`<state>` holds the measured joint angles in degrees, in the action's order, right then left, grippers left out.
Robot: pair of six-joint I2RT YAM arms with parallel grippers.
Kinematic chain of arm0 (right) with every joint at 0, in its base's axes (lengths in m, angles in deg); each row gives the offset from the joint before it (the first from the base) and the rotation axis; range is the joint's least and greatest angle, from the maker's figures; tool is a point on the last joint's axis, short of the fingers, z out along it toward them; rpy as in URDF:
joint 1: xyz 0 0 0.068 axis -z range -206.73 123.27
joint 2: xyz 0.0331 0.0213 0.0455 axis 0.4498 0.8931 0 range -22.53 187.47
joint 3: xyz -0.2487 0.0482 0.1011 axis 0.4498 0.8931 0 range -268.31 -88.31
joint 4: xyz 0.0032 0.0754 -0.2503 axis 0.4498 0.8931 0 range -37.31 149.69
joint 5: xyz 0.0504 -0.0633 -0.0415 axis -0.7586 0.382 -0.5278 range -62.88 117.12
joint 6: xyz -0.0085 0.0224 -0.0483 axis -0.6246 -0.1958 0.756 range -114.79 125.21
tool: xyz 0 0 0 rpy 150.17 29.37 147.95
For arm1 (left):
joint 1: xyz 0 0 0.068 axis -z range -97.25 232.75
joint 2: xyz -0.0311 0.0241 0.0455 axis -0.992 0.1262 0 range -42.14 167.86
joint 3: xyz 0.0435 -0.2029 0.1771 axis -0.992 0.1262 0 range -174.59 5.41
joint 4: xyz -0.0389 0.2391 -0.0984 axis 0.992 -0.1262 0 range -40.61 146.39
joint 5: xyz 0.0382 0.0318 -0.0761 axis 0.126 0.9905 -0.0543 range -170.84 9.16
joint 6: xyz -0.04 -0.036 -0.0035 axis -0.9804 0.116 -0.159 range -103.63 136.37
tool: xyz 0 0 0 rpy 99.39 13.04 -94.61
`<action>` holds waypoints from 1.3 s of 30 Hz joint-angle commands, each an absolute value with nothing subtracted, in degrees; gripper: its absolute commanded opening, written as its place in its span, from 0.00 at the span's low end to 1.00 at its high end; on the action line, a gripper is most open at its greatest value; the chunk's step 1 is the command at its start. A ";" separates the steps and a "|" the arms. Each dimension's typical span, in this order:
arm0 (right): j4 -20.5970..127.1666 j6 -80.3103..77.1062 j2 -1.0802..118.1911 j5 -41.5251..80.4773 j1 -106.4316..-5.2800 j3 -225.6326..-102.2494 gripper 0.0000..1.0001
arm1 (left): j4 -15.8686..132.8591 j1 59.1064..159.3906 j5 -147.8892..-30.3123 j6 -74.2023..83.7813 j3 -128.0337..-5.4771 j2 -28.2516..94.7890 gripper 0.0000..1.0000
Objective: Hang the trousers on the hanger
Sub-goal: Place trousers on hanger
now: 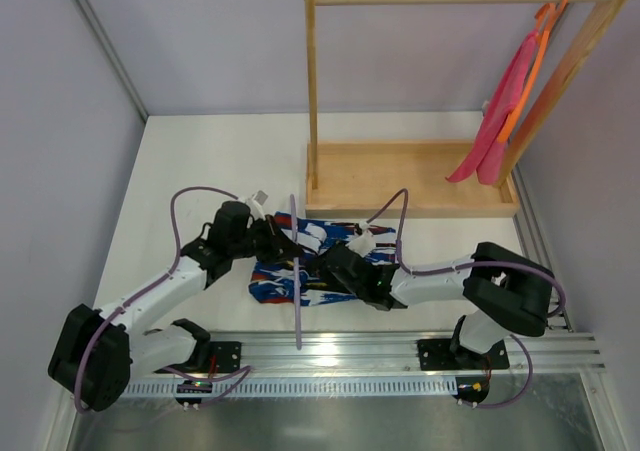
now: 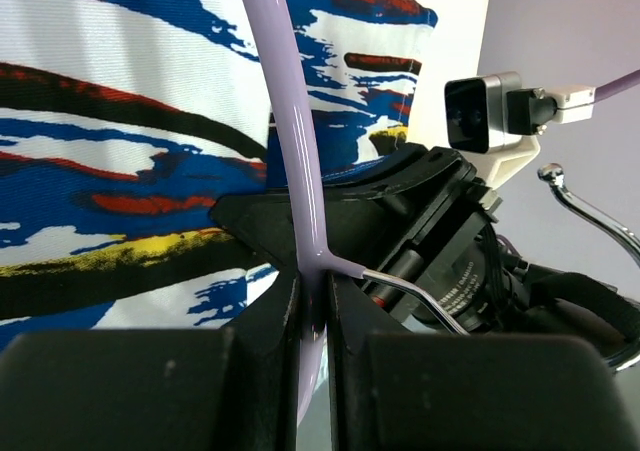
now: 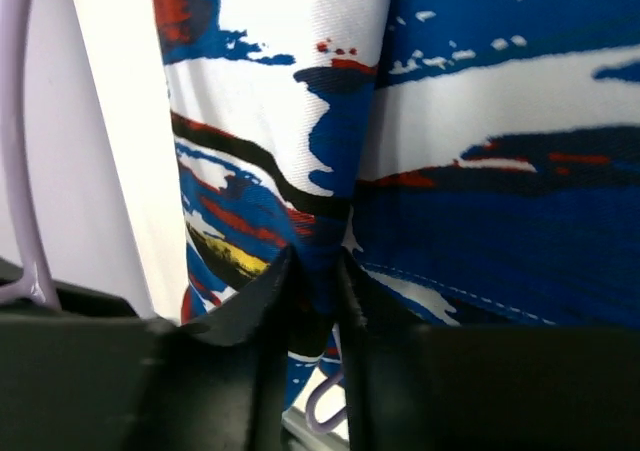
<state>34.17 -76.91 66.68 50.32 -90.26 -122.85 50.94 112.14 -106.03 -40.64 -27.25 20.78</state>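
Left gripper point(image 2: 313, 289): jaws closed tight on the hanger point(image 2: 288, 121), clamping it where the silver hook point(image 2: 590, 209) leaves the lavender plastic. The hanger's arm runs straight ahead of these jaws and crosses in front of the trousers point(image 2: 110, 121).

Right gripper point(image 3: 318, 279): jaws almost closed, pinching a raised fold of the trousers. The cloth spreads ahead of the jaws and to both sides.

Governing relation: the hanger stands just left of the right jaws, with its long axis crossing the cloth's. The right arm holds the cloth, so the feed across the bar is judged to fall to it. Whether any cloth already passes through the hanger cannot be determined.
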 commanded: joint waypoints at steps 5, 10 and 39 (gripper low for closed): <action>47.20 -62.58 57.82 47.70 -82.83 -127.50 0.04 | 39.47 110.35 -100.71 -36.02 -32.29 22.11 0.00; 56.29 -53.68 52.98 42.33 -77.45 -123.65 0.04 | 32.32 109.82 -96.05 -32.77 -34.83 22.81 0.00; 55.01 -44.45 38.80 32.51 -84.20 -127.40 0.43 | 36.09 109.82 -95.96 -34.25 -31.24 21.93 0.00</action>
